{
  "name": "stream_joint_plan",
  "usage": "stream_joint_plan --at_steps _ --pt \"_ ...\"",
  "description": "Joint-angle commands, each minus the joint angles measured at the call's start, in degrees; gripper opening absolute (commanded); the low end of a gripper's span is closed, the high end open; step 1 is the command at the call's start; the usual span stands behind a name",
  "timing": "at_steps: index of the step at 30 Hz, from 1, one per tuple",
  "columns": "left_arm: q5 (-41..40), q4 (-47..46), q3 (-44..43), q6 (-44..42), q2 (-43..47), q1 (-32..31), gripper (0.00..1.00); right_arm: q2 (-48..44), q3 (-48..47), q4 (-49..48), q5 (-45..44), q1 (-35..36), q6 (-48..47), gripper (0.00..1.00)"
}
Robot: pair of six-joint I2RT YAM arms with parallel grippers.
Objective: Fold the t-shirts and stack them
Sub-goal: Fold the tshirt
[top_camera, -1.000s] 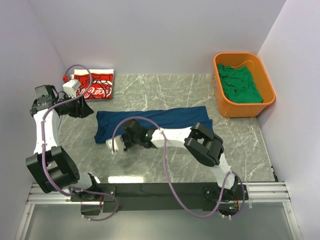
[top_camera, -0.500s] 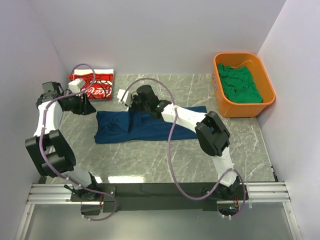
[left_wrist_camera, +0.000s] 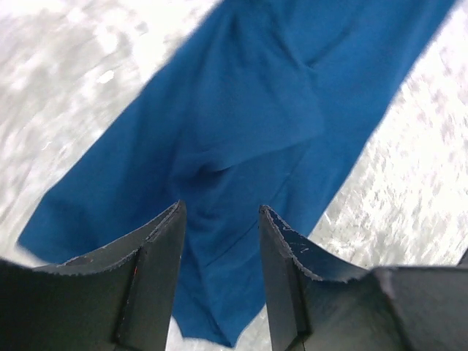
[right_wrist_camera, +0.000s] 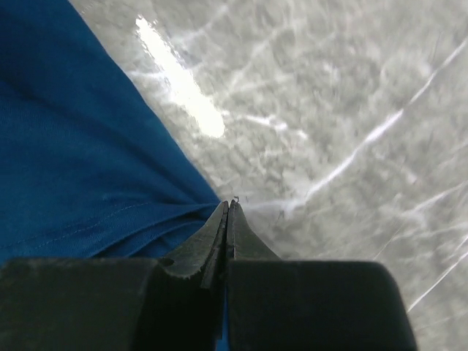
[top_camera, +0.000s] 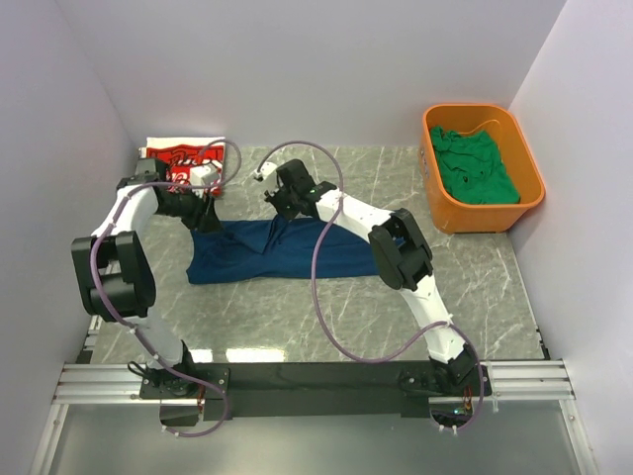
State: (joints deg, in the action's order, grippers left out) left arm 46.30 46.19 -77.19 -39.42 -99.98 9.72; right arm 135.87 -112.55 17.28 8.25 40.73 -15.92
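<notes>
Marble desk [top_camera: 475, 287], plain white walls all round. Right claw [right_wrist_camera: 228, 208] is pressed tight together, pinching an edge of the navy tee [top_camera: 297, 255], with the cloth bunching up to its tips. Left claw [left_wrist_camera: 219, 212] is spread with nothing between the fingers, hovering over the tee's left end, near the right claw. Red tee [top_camera: 178, 158] sits folded just behind the left claw. Green tee [top_camera: 480, 170] is crumpled in the tub [top_camera: 485, 216], way off to the right claw's right.
</notes>
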Motion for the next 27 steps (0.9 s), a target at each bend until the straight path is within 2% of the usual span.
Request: stream_joint_plan --at_steps 1,4,10,15,19,27 --pt "6.85 1.19 2.12 -9.43 2.16 -1.62 0.50 -1.22 -1.27 2.85 0.89 -0.39 6.86 0.00" --pt "7.92 -1.97 6.07 -11.54 4.62 -4.16 0.53 -1.66 -0.30 3.02 1.50 -0.57 7.84 0.00" --pt "4.76 -10.85 13.02 -11.91 7.78 -11.45 0.56 -1.05 -0.74 3.99 1.94 -0.92 9.77 0.00" --pt "-0.07 -23.05 20.92 -13.13 11.83 -15.25 0.57 -1.40 0.49 4.60 3.96 -1.53 11.87 0.00" --pt "-3.93 -26.93 23.57 -14.89 12.09 -18.58 0.56 -1.49 0.67 4.52 5.20 -1.88 12.67 0.00" --pt "-9.21 -32.31 25.77 -17.08 10.25 -21.14 0.55 -1.49 0.05 4.52 6.16 -2.41 13.02 0.00"
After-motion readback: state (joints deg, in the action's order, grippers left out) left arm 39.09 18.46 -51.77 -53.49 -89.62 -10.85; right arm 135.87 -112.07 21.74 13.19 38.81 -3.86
